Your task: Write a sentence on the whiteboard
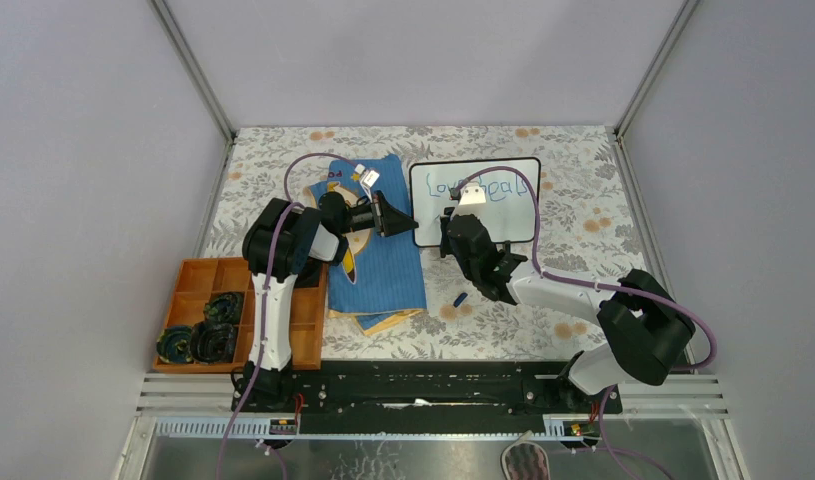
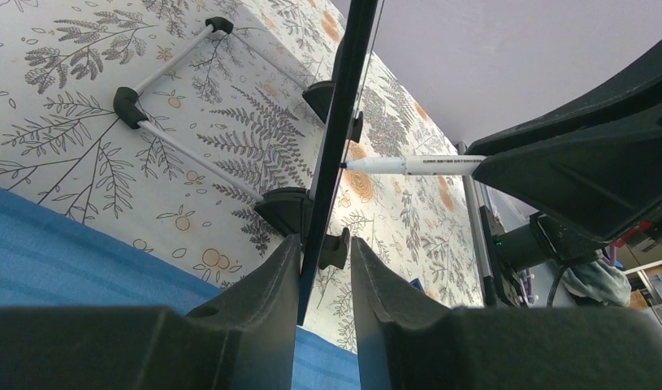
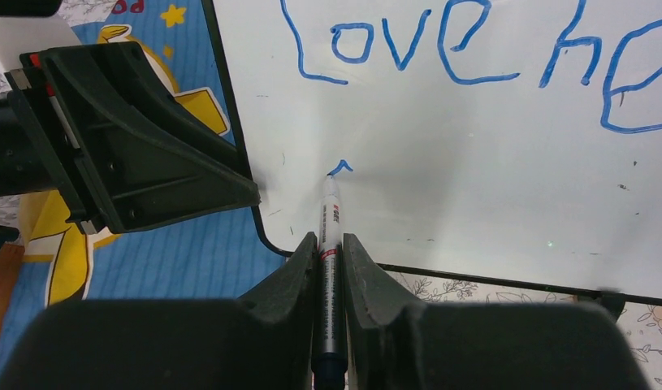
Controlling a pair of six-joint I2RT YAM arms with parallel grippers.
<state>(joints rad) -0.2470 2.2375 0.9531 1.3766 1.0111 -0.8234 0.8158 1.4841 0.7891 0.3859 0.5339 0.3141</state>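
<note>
The whiteboard (image 1: pixel 503 215) stands propped on its black feet at the back middle of the table. Blue marker words "Love heals" (image 1: pixel 483 187) run along its top; the right wrist view shows "Love he" (image 3: pixel 441 49). My left gripper (image 1: pixel 413 224) is part open around the board's left edge, which is seen edge-on (image 2: pixel 343 122) between its fingertips (image 2: pixel 323 242). My right gripper (image 3: pixel 330 240) is shut on a white marker (image 3: pixel 331 211). The marker's tip touches the board below "Love", at a short blue stroke (image 3: pixel 339 168). The marker also shows in the left wrist view (image 2: pixel 417 165).
A blue cartoon-print cloth (image 1: pixel 383 260) lies left of the board, under my left arm. An orange compartment tray (image 1: pixel 198 280) with dark coiled items sits at the near left. A small blue cap (image 1: pixel 461 298) lies on the floral tablecloth in front of the board.
</note>
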